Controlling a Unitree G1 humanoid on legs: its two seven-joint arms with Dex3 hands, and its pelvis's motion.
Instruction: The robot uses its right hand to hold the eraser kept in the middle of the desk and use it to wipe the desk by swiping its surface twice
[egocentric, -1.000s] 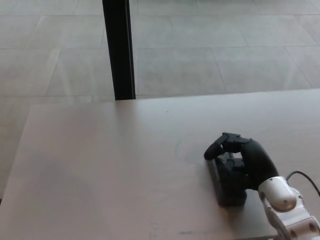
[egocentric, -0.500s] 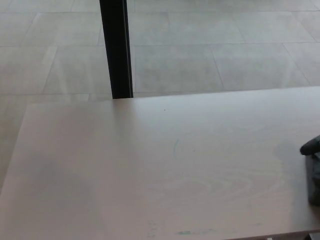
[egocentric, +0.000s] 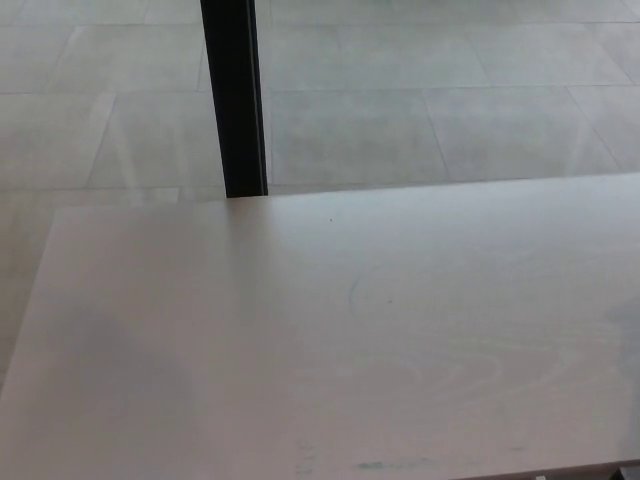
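1. The desk (egocentric: 300, 340) is seen in the head view, pale and wood-grained, filling the lower part of the picture.
2. Neither hand is caught on camera, so whether anything is grasped can't be told.
3. The eraser isn't seen on the visible desk surface, so its spot can't be told either.
4. A faint bluish curved mark (egocentric: 353, 293) is noticed near the desk's middle.
5. A black post (egocentric: 235, 98) is seen standing on the tiled floor (egocentric: 430, 110) just behind the far edge.
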